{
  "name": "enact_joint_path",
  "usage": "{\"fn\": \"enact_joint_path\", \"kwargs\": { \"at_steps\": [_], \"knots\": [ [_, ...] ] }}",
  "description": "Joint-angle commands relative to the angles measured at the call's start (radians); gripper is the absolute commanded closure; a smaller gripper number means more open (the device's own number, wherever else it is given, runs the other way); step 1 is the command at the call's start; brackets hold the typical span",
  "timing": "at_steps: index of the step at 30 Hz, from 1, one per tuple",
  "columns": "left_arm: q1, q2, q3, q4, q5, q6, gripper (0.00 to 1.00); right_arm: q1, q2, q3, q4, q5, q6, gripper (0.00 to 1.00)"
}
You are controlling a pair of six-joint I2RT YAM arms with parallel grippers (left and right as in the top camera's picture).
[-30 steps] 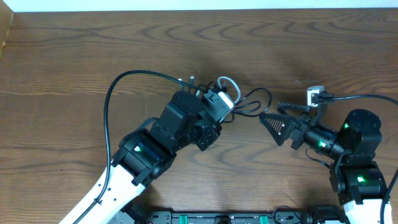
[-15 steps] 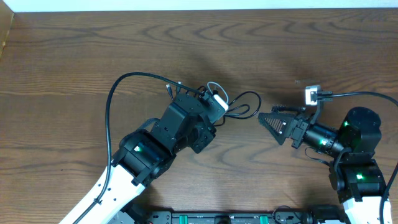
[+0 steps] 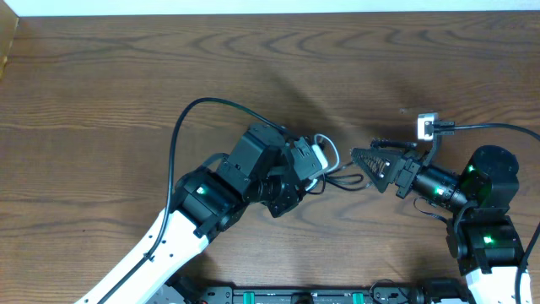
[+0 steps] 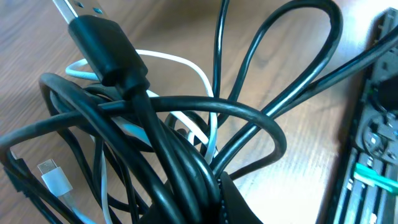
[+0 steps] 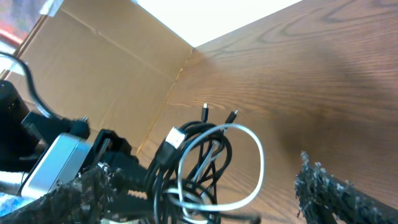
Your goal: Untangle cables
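The cables are a tangled bunch of thin black cords and one white cord, held a little above the wooden table. My left gripper is shut on the bunch. In the left wrist view several black strands run down into the jaws of the left gripper, with the white cord looping behind them and a black plug sticking up. My right gripper faces the bunch and is open. In the right wrist view the white loop and the black loops hang across the right gripper, between its spread fingers.
A cardboard wall stands at the table's left edge. The left arm's thick black cable arches over the table. A small white camera sits on the right arm. Both arm bases stand along the table's front edge.
My left gripper has carried the bunch to the right, up to the right gripper. The right gripper has stayed wide, and the loops now hang between its fingers.
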Motion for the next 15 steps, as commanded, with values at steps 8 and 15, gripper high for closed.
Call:
{"fn": "enact_joint_path", "kwargs": {
  "at_steps": [8,15],
  "knots": [
    [-0.001,0.003,0.025,0.001,0.074,0.432,0.92,-0.011,0.060,0.019,-0.005,0.057,0.196,0.13],
    [-0.001,0.024,0.025,0.010,0.075,0.635,0.92,0.065,0.121,0.019,-0.001,0.042,0.224,0.13]
  ]
}}
